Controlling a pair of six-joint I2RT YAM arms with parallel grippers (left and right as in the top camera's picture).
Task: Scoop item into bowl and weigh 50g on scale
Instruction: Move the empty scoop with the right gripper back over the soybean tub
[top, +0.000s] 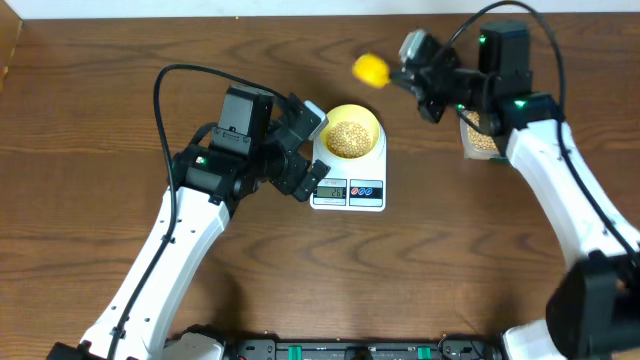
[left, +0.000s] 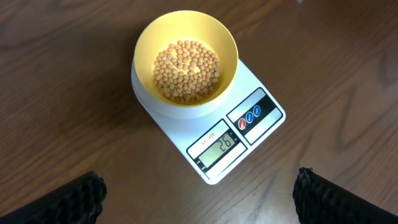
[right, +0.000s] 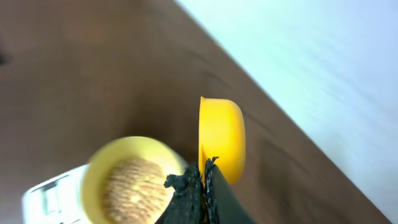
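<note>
1. The left tool (left: 199, 202) has its jaws wide and holds nothing, over the bare surface (left: 62, 93).
2. The bowl (left: 143, 43), holding the beans (left: 186, 70), sits on the scale (left: 264, 84) at 2 o'clock from the left tool, apart from it.
3. The yellow scoop (top: 370, 68) is at 1 o'clock from the bowl, its handle pinched in the closed right tool (right: 203, 180).
4. The clear tub (top: 482, 140) is at 3 o'clock from the bowl, partly hidden by the right arm.

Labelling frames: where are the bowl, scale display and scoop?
bowl (left: 186, 25): left wrist view, inner wall
scale display (left: 221, 145): left wrist view, its middle
scoop (right: 222, 138): right wrist view, cup's side
</note>
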